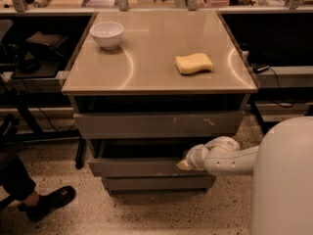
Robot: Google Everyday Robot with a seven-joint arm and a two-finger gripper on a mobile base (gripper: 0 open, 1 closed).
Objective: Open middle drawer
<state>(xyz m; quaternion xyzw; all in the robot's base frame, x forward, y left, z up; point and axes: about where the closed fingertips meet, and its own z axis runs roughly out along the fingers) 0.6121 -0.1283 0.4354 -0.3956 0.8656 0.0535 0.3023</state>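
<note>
The middle drawer (132, 167), a plain grey metal front between the scratched top drawer (146, 124) and the smallest bottom drawer (146, 183) under the worktop (156, 77), stands slightly ajar. The gripper (183, 164) sits at the right of its upper edge, and whether it is parted or closed cannot be told. Stiff, smooth and handleless, the front likely offers purchase only along its top lip and should slide easily if drawn straight toward the near side.

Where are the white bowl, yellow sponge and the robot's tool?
White round bowl (107, 40): camera view, front wall.
Yellow wavy sponge (194, 63): camera view, top face.
Tool (182, 164): camera view, tip, at the grey metal middle drawer (132, 168).
</note>
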